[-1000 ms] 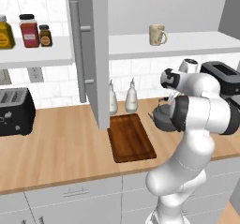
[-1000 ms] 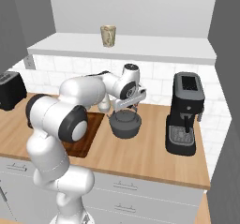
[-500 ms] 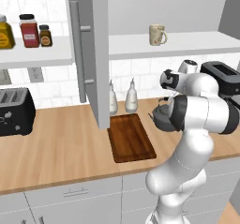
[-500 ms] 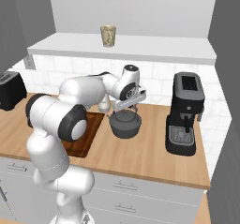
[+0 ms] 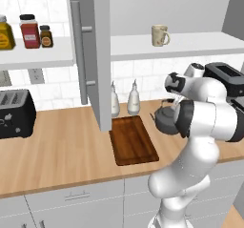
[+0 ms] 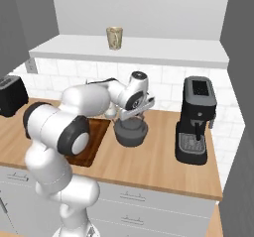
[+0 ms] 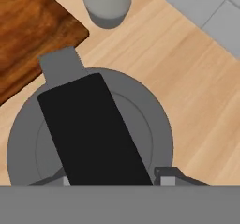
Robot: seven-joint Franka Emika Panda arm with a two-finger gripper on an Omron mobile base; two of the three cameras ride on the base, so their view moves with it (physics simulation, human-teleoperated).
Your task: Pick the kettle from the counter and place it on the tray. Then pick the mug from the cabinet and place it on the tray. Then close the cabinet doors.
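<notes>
Hand (image 6: 133,116) position: directly above the kettle (image 6: 131,133), low over its arched handle, which crosses the hand view as a broad dark bar (image 7: 93,129). Hand state cannot be determined; the fingertips at the bottom of the hand view sit to either side of the handle, but whether they grip it is not visible. The kettle stands on the tabletop (image 5: 62,150), just beside the right edge of the tray (image 5: 133,139), with its spout (image 7: 58,63) pointing toward the tray. The tray carries nothing. The mug (image 5: 159,35) stands on the white shelf inside the cabinet (image 5: 190,41), and the cabinet door (image 5: 95,55) on the left stands swung open. Step in hand, as judged: first step, acquisition of the kettle by its handle. The next move calls for a confirmed grip on the handle, a vertical lift sufficient to clear the tray rim, and a short sideways transfer toward the tray centre, away from the two white bottles (image 5: 133,98) behind it.
</notes>
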